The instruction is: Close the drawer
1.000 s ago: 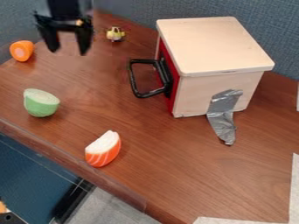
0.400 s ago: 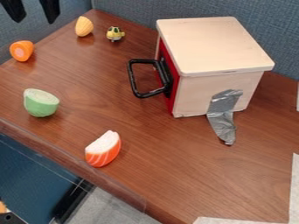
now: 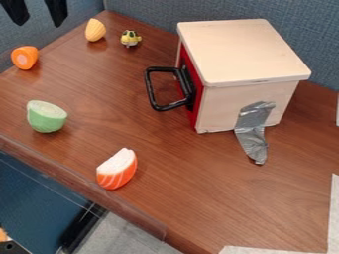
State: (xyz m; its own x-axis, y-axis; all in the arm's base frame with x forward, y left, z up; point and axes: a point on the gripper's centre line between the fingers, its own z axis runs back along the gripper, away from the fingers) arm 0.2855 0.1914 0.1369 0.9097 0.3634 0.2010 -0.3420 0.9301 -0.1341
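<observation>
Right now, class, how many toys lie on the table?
5: ridged yellow toy and small yellow figure at the back, orange toy at left, green toy nearer, striped wedge nearest the camera. The box may hide more.

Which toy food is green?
The rounded piece with the pale flat top, between the striped wedge and the orange piece; those two and the yellow piece aren't green.

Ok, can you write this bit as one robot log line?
drawer: looks shut | gripper: open, off the handle, upper left | green toy: on table
</observation>
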